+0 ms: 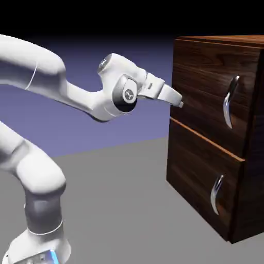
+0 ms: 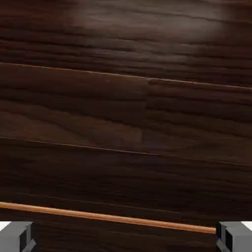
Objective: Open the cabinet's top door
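Observation:
The dark walnut cabinet (image 1: 247, 170) stands at the exterior view's right. Its top door (image 1: 201, 87) carries a long curved silver handle (image 1: 229, 100). My gripper (image 1: 179, 103) sits close to the top door's left edge, low on the panel and well left of that handle. In the hand view dark wood grain (image 2: 126, 108) fills the picture, with a thin light-wood seam (image 2: 108, 216) running across near the bottom. My two grey fingertips (image 2: 17, 236) show at the bottom corners, wide apart, and the gripper (image 2: 126, 240) is open with nothing between them. No handle shows in the hand view.
Below the top door is the lower panel (image 1: 198, 175) with a shorter silver handle (image 1: 216, 193). The grey floor (image 1: 124, 206) stretches in front of the cabinet. My white arm (image 1: 41, 77) rises from the lower left.

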Action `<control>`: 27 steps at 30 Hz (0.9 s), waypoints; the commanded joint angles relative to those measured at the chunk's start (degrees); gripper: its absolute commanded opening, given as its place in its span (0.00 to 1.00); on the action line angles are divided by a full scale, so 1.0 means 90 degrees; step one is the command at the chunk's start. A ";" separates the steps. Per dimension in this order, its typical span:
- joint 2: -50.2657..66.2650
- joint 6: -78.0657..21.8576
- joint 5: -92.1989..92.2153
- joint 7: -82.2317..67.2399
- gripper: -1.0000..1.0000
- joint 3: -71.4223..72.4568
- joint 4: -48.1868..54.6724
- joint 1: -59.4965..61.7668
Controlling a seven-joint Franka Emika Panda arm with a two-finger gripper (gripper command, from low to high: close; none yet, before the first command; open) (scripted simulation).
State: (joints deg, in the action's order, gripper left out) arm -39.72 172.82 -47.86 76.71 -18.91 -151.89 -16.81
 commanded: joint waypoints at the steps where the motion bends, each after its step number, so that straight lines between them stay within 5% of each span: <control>1: -0.0041 -0.0007 -0.0277 0.0198 1.00 -0.0110 0.0053 -0.0093; 27: -0.1103 -0.0185 -0.7476 0.5351 1.00 -0.2954 0.1423 -0.2519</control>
State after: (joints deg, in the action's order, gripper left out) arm -49.65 171.16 -115.14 124.86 -45.50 -139.08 -39.48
